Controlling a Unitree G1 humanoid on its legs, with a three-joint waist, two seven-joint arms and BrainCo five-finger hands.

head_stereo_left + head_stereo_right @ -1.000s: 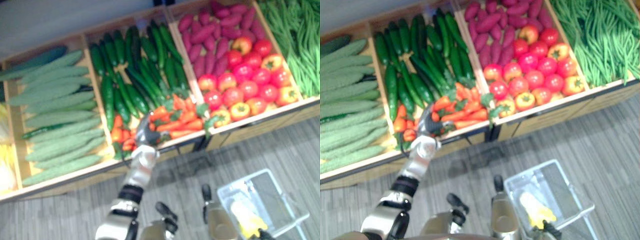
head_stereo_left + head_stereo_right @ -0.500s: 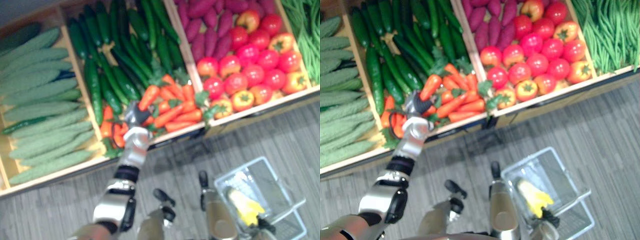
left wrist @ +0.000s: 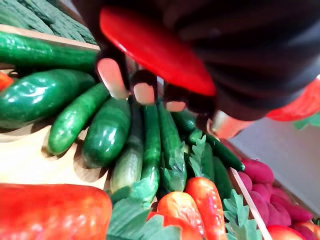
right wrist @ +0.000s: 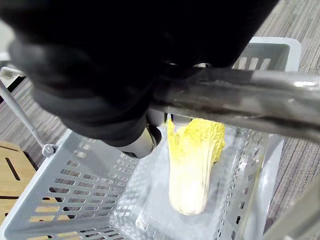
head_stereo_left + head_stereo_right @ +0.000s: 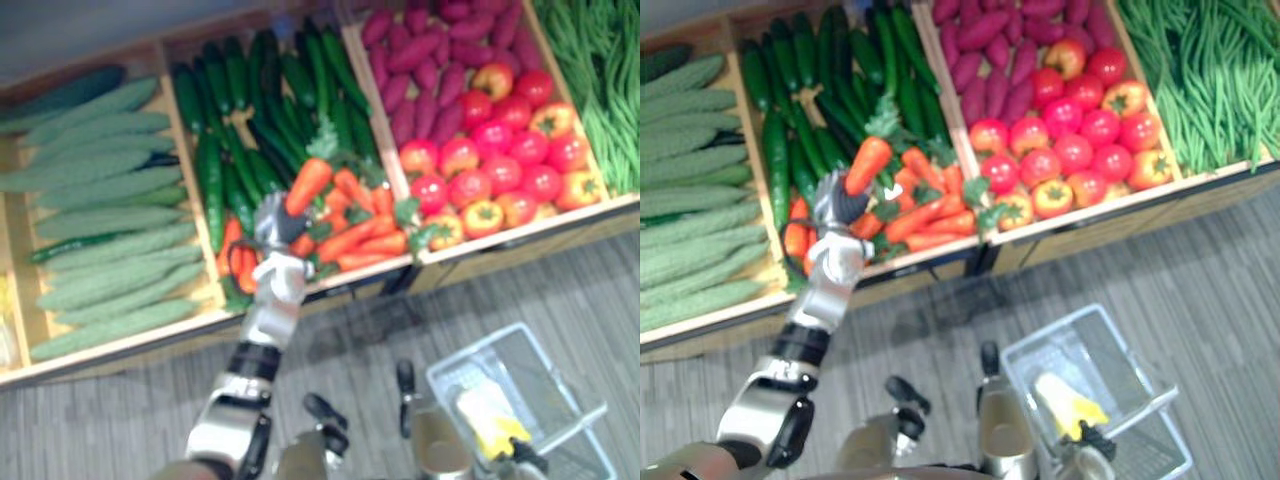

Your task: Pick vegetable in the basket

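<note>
A stand (image 5: 1110, 230) has boxes side by side. From left to right lie gourds (image 5: 100, 200), then cucumbers (image 5: 230, 130) with carrots (image 5: 355, 235) in front, then sweet potatoes (image 5: 420, 60) behind tomatoes (image 5: 500, 160), then beans (image 5: 600, 80). The left robot hand (image 5: 272, 215) holds one carrot (image 5: 308, 185) just above the carrots. In front, on the right, a basket (image 4: 75, 200) with a cabbage (image 4: 192, 165) inside hangs from the right robot hand (image 4: 100, 75)

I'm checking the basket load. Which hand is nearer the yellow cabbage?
Right. The right hand grips the handle of the basket just above the cabbage; the left hand is up at the display stand, holding a carrot over the carrot pile.
</note>
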